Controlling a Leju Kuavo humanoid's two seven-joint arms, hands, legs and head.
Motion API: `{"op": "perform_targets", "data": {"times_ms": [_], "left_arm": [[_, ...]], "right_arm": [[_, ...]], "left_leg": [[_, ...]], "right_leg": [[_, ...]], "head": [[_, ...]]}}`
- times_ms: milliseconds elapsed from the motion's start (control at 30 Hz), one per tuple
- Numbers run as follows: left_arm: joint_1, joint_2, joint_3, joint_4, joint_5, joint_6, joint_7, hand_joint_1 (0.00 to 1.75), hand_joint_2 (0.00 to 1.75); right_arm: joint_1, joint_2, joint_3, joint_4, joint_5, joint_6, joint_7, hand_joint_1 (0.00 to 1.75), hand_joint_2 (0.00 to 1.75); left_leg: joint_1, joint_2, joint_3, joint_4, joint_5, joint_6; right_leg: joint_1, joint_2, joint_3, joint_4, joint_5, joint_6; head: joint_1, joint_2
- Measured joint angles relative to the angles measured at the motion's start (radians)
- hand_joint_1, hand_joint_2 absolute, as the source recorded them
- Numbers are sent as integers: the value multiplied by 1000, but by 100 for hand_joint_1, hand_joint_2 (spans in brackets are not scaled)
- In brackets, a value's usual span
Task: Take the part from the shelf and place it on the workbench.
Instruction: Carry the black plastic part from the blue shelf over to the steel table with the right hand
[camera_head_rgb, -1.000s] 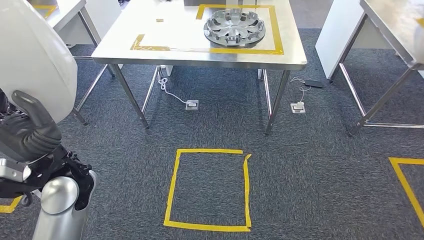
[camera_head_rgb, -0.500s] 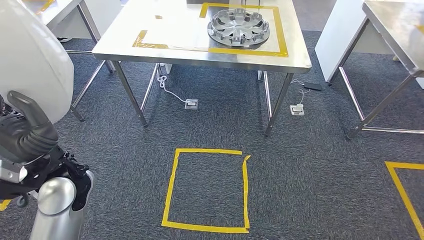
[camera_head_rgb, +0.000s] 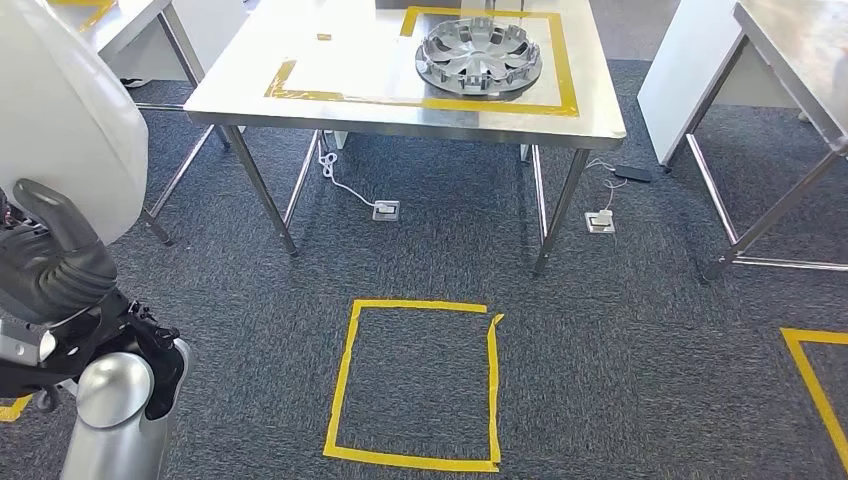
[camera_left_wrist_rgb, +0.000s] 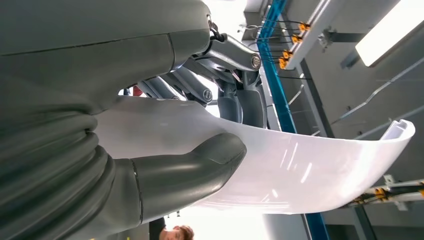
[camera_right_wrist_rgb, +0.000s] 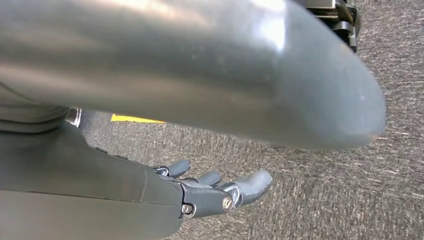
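Note:
A large white curved part (camera_head_rgb: 60, 110) fills the upper left of the head view. My left hand (camera_head_rgb: 55, 265) holds it from below, thumb up against its face. In the left wrist view the thumb (camera_left_wrist_rgb: 190, 170) presses on the white part (camera_left_wrist_rgb: 310, 170) and the darker fingers lie behind it. Ahead stands the steel workbench (camera_head_rgb: 330, 100) with yellow tape outlines on top. A silver hubcap (camera_head_rgb: 478, 55) lies inside the far taped frame. My right hand (camera_right_wrist_rgb: 210, 192) hangs over the carpet with fingers apart and nothing in it.
A yellow tape square (camera_head_rgb: 420, 380) marks the carpet in front of the workbench. Floor sockets with cables (camera_head_rgb: 385, 210) lie under the bench. Another steel table (camera_head_rgb: 790, 50) stands at the right, beside a white panel (camera_head_rgb: 680, 70), and a third table (camera_head_rgb: 130, 20) at the far left.
The whole picture has shifted slightly, so the camera has moved a little. My left hand still holds the white part the same way.

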Motion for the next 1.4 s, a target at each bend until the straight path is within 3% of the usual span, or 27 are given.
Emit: {"op": "perform_targets", "data": {"times_ms": [100,133,167,200,267,300,367,500,533,600,633,667,700,733,767,833,900,967,1033,1133,1167,1200,1233,1300,1367,1400], "left_arm": [[-5,-1,0,3,0,0,0,175,175],[-6,-1,0,5,0,0,0,175,175],[-5,-1,0,6,0,0,0,175,175],[-6,-1,0,7,0,0,0,175,175],[-7,-1,0,8,0,0,0,175,175],[-8,-1,0,8,0,0,0,175,175],[-10,-2,0,9,0,0,0,175,175],[-10,-3,0,8,-1,0,0,175,175],[-10,-4,0,7,-1,0,0,175,175],[-8,-5,0,6,-2,0,0,175,175],[-5,-5,0,6,-2,0,0,175,175],[-2,-5,1,5,-2,0,0,175,175],[1,-5,2,3,-2,0,0,175,175],[4,-5,2,0,-3,0,0,175,175],[6,-5,3,-4,-4,0,0,175,175],[8,-5,5,-11,-7,0,0,175,175],[12,-5,8,-16,-10,0,0,175,175],[16,-6,12,-23,-11,0,0,175,175],[18,-6,18,-30,-13,0,-1,175,175],[25,-5,27,-32,-14,0,-1,175,175],[28,-4,29,-32,-12,0,0,175,175],[30,-4,30,-31,-11,0,0,175,175],[31,-3,30,-31,-10,0,0,175,175],[31,-2,30,-31,-9,0,0,175,175],[31,-2,31,-30,-9,0,1,175,175],[32,-2,31,-29,-9,0,1,175,175]], "right_arm": [[-1,0,0,0,-1,0,2,0,0],[0,0,0,0,-1,-1,4,0,0],[0,0,0,0,-1,-2,6,0,0],[0,0,0,0,-1,-3,6,0,0],[0,0,0,0,-1,-3,6,0,0],[0,0,0,0,-1,-4,6,0,0],[-1,0,0,0,-1,-4,6,0,0],[-1,0,0,0,0,-3,6,0,0],[-2,-1,0,0,0,-3,6,0,0],[-1,-1,0,0,3,-2,6,0,0],[1,-1,0,0,5,-1,6,0,0],[3,-1,0,0,6,0,5,0,0],[5,-1,0,0,8,1,4,0,0],[6,-2,0,0,8,2,3,0,0],[6,-3,0,0,8,4,2,0,0],[6,-7,0,0,8,7,0,0,0],[7,-9,0,0,8,10,-1,0,0],[8,-10,0,0,8,13,-1,0,0],[10,-12,0,0,8,14,-1,0,0],[10,-13,0,0,8,18,-1,0,0],[11,-13,0,0,7,19,-1,0,0],[13,-14,0,0,7,19,-1,0,0],[14,-14,0,0,7,19,-1,0,0],[15,-14,0,0,6,20,-2,0,0],[15,-16,0,0,6,21,-2,0,0],[15,-17,0,0,6,21,-2,0,0]], "left_leg": [[3,4,-86,174,-78,-12],[4,5,-119,230,-93,-14],[5,6,-138,255,-89,-15],[6,6,-136,240,-65,-16],[8,9,-81,112,12,-15],[7,11,-49,46,36,-12],[4,11,-17,-21,48,0],[2,6,-11,-26,40,31],[4,6,-7,-28,39,37],[2,7,-3,-28,33,46],[1,6,-1,-28,30,48],[-1,5,2,-28,27,49],[-2,4,7,-28,23,49],[-3,2,14,-28,18,49],[-4,1,21,-28,13,47],[-7,-1,31,-27,2,39],[-8,-2,33,-29,-5,29],[-7,-1,38,-30,-11,18],[-7,1,25,10,-32,7],[-1,4,-81,196,-100,-7],[1,5,-113,239,-104,-10],[2,6,-128,246,-87,-12],[4,7,-123,214,-51,-13],[6,10,-72,82,34,-13],[5,11,-31,-9,61,-2],[3,9,-26,-18,51,6]], "right_leg": [[-2,-2,12,-3,-5,-11],[-2,-2,14,-3,-8,-12],[-3,-2,18,-3,-11,-11],[-3,-1,22,-3,-14,-10],[-5,0,33,-1,-24,-3],[-4,1,37,2,-29,3],[-1,2,38,3,-36,16],[-4,0,33,23,-54,39],[-4,0,14,62,-74,43],[-4,0,-58,194,-127,47],[-4,0,-98,258,-145,48],[-3,0,-126,293,-144,47],[-3,0,-134,287,-121,44],[-1,0,-121,242,-81,39],[1,1,-93,169,-34,32],[8,0,-39,46,16,19],[15,0,-23,9,13,12],[11,0,-16,1,10,6],[4,0,3,-10,6,-4],[0,-1,26,-13,-11,-12],[0,-1,33,-13,-17,-11],[0,-1,41,-12,-24,-10],[-1,0,51,-12,-31,-7],[-2,1,70,-11,-50,2],[1,2,78,-10,-65,14],[3,2,79,-9,-68,20]], "head": [[-5,0],[-5,0],[-5,0],[-5,0],[-5,0],[-6,0],[-4,0],[0,0],[2,0],[5,0],[5,0],[5,0],[5,0],[5,0],[5,0],[5,0],[5,0],[5,0],[0,0],[-6,0],[-6,0],[-6,0],[-6,0],[-6,0],[-7,0],[-6,0]]}}
